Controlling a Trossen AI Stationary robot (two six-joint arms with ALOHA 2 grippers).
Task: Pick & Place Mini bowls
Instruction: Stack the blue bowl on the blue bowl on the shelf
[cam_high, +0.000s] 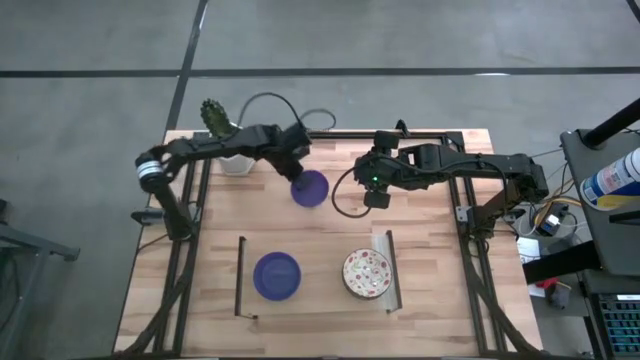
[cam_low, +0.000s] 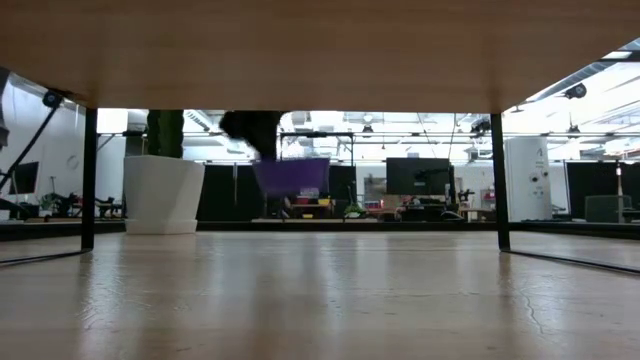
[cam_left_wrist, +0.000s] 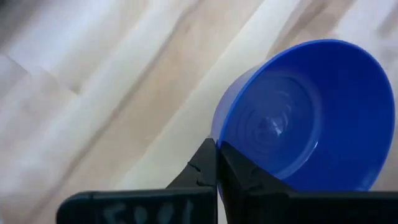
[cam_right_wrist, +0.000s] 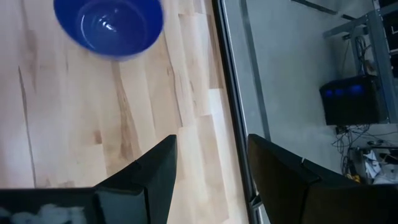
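A glossy blue mini bowl hangs at my left gripper above the far middle of the table; it also shows in the low view, lifted off the wood, and in the right wrist view. A second blue bowl and a white bowl with reddish speckles rest on their bases near the table's near edge. My right gripper hovers open right of the held bowl, touching nothing. My left gripper is shut on the blue bowl's rim, pinched with one finger inside the bowl and one finger outside. The bowl is lifted clear of the table and tilted, its hollow facing the wrist camera.
A white hexagonal pot with a cactus stands at the far left corner, close behind my left arm. Two dark upright bars flank the near bowls. A cable loops by my right gripper.
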